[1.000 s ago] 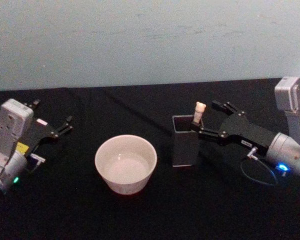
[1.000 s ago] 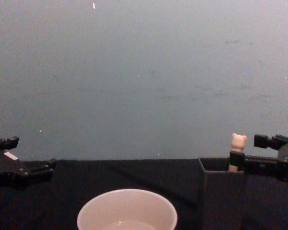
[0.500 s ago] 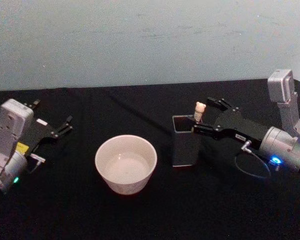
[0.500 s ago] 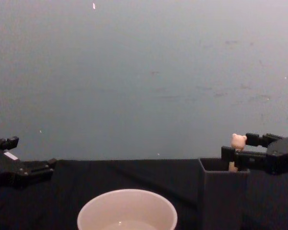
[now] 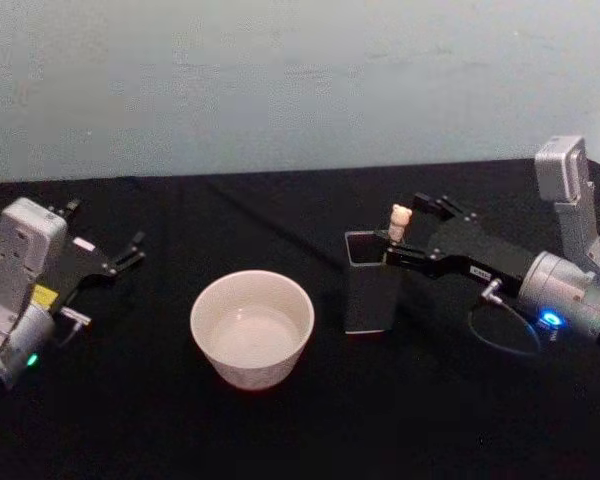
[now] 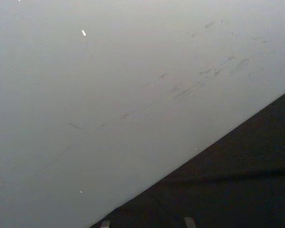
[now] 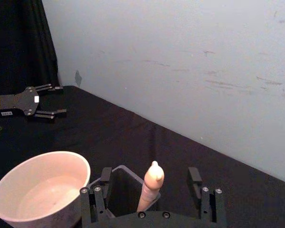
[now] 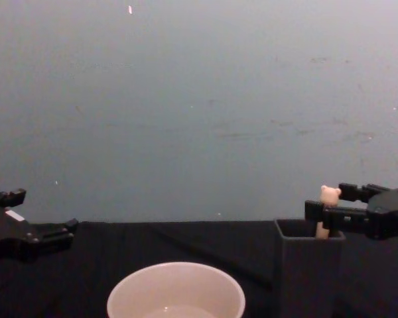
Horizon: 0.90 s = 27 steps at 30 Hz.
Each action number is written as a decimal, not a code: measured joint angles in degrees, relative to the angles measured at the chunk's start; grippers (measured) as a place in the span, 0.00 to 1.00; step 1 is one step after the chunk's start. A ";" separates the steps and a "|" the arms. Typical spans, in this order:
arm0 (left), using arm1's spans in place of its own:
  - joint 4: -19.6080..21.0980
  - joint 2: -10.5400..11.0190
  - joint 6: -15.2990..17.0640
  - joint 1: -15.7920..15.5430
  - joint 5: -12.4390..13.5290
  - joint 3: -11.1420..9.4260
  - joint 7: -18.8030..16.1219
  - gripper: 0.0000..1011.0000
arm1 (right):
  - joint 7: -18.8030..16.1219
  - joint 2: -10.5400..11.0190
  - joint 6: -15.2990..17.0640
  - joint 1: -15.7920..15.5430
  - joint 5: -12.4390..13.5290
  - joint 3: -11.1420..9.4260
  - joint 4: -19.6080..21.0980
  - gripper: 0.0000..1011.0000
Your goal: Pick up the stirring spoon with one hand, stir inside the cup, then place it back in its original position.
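The stirring spoon [image 5: 400,216] stands upright in a dark grey square holder [image 5: 369,295], its beige bear head poking above the rim. My right gripper [image 5: 404,230] is open around the handle just below the bear head, one finger on each side, with a gap to the handle. In the right wrist view the spoon [image 7: 152,184] rises between the two fingers [image 7: 106,175]. From the chest view the bear head [image 8: 330,194] shows above the same gripper's [image 8: 328,201] near finger. The cream-white cup [image 5: 252,326] sits left of the holder. My left gripper [image 5: 105,230] rests open at the far left.
The table [image 5: 300,430] is covered in black cloth and ends at a pale blue-grey wall [image 5: 280,80] behind. The holder [image 8: 309,265] stands close to the cup [image 8: 176,291], with a narrow gap between them.
My right gripper has moved in toward the holder, so its fingers now straddle the spoon's handle. The left arm, cup and holder have not moved.
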<state>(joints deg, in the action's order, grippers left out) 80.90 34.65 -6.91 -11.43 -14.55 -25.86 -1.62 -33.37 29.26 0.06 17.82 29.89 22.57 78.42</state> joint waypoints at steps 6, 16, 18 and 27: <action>0.00 0.00 0.00 0.00 0.00 0.00 0.00 0.99 | 0.03 0.03 -0.10 -0.03 -0.03 -0.01 0.03 0.99; 0.00 0.00 0.00 0.00 0.00 0.00 0.00 0.99 | 0.04 0.07 -0.18 -0.07 -0.06 0.00 0.06 0.90; 0.00 0.00 0.00 0.00 0.00 0.00 0.00 0.99 | 0.04 0.07 -0.20 -0.08 -0.07 -0.01 0.06 0.83; 0.00 0.00 0.00 0.00 0.00 0.00 0.00 0.99 | 0.04 0.07 -0.24 -0.08 -0.08 0.00 0.06 0.57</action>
<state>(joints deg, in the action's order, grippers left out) 80.90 34.64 -6.91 -11.44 -14.55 -25.86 -1.62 -33.33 29.33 -0.18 17.74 29.80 22.57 78.49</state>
